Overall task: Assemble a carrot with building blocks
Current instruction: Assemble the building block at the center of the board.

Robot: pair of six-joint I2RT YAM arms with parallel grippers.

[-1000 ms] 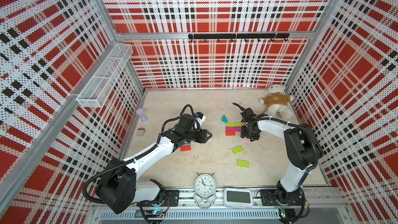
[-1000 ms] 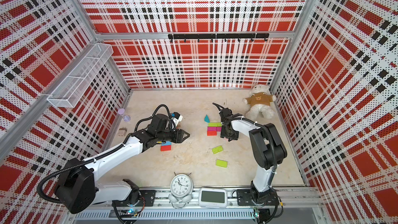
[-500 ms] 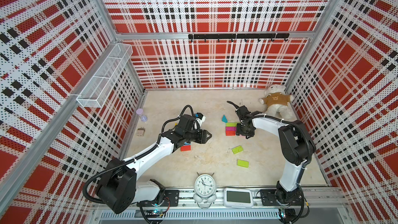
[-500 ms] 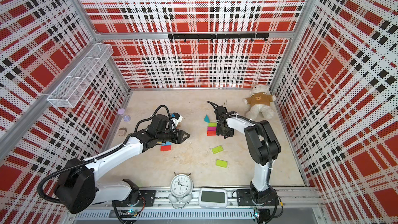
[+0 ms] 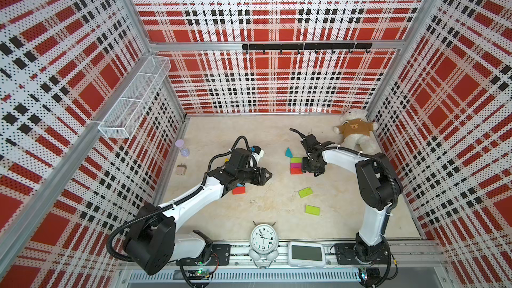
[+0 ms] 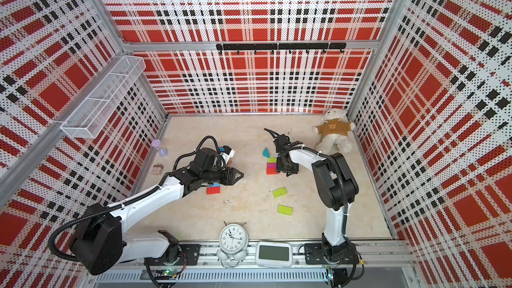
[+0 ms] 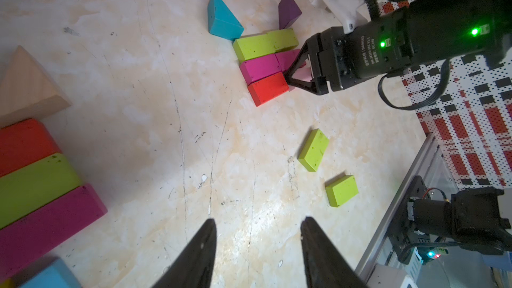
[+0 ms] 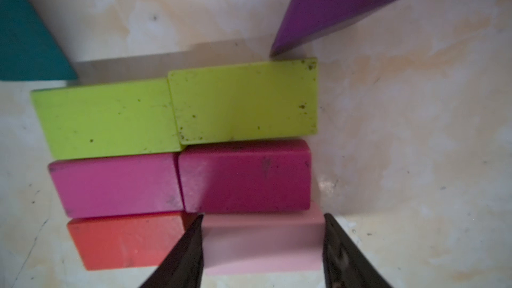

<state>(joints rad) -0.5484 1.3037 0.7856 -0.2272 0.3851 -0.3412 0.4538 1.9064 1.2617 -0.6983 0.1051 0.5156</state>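
The right gripper [image 8: 262, 217] is closed on both ends of the pink block [image 8: 263, 247], which lies flat on the table. The red block [image 5: 295, 171] touches it at 9 o'clock. The arm has slid in from 3 o'clock. The left gripper [image 7: 258, 219] gapes empty at 9 o'clock. A loose lime block [image 5: 305, 192] lies at 6 o'clock.

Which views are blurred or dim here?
Right wrist view: dim and soft all over, the pink block between the fingers most blurred. Left wrist view: far blocks sharp, the near tan wedge out of focus, a glare patch on the floor. Both top views: sharp, evenly lit.
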